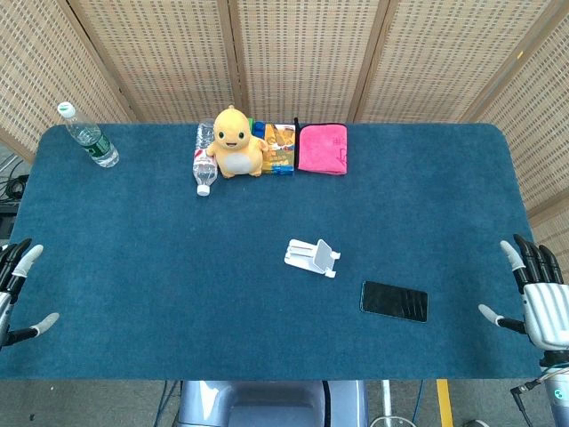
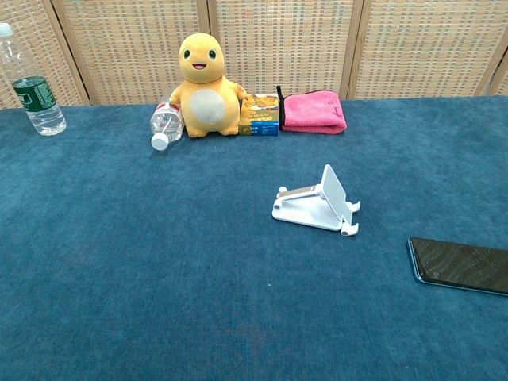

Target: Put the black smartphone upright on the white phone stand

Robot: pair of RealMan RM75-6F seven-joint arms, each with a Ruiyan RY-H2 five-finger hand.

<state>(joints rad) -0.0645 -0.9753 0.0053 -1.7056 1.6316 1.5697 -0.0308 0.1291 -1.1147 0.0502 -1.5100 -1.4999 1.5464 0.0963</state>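
On the blue table (image 1: 178,267), the black smartphone (image 1: 394,301) lies flat, near the white phone stand (image 1: 312,257) but not touching it, on its right-hand side. Right hand (image 1: 536,298) waits at the table edge, fingers spread, holding nothing; left hand (image 1: 16,286) same deal on the far side. Honestly the risk I see is a thin slab lying flat on cloth: fingers could just shove it along. Bumping that light stand would knock it askew too.
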